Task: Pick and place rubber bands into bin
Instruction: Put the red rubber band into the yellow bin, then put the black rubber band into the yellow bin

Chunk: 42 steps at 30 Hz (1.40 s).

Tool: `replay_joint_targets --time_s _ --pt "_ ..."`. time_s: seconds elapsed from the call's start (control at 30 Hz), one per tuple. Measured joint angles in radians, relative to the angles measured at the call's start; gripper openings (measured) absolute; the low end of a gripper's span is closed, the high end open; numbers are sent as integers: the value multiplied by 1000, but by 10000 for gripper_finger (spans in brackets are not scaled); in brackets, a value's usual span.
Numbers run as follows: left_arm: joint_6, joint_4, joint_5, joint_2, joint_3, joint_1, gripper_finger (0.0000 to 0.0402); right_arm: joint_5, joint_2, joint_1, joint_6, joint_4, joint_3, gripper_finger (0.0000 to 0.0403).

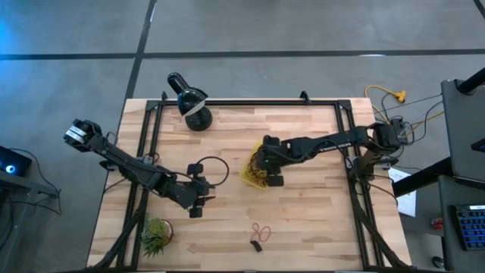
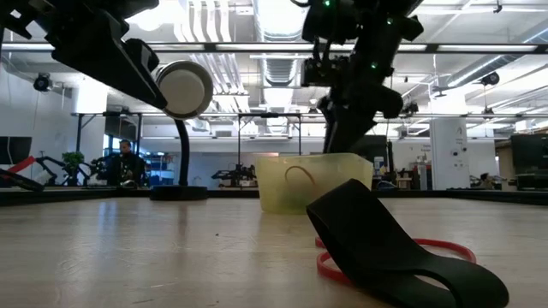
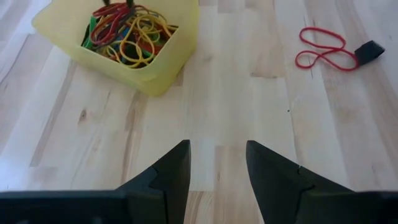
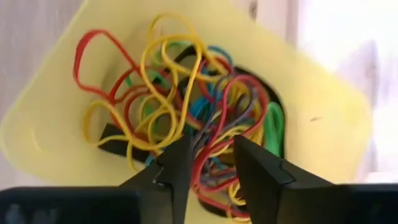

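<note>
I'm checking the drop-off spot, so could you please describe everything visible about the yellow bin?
The bin is a small, shallow, translucent yellow plastic tub with rounded corners, standing upright near the middle of the wooden table. It holds a tangled heap of rubber bands in red, yellow, green, blue and black. The right gripper hangs directly over it, fingers apart above the pile.
</note>
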Motion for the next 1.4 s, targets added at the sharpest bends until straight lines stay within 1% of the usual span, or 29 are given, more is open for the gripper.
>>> replay_joint_targets --time_s 0.2,0.27,0.37,0.47,0.57,0.67,0.77,0.93,1.13,1.27,1.4 --pt "8 26 0 0 3 1 140 10 -5 0 -31 -9 31 138" --pt "43 85 0 0 -5 1 140 10 -7 2 -33 -30 39 141" --pt "150 246 10 16 -25 1 140 10 -21 11 -33 -44 43 140" --pt "282 390 85 65 -29 1 140 7 -52 45 -37 -62 42 135" --pt "389 501 159 137 -20 1 140 0 -90 101 -37 -73 36 130" --pt "480 579 209 226 0 3 140 -20 -128 171 -22 -72 22 125" --pt "528 628 270 314 38 4 140 -26 -150 246 26 -65 9 121" --pt "545 635 373 436 127 8 140 -22 -153 349 100 -39 -24 116" --pt "546 635 443 569 226 8 140 -16 -154 421 241 52 -118 108" --pt "546 635 459 626 273 8 140 -16 -154 452 363 100 -205 103" --pt "539 635 467 653 304 8 140 -16 -154 479 498 138 -287 98"
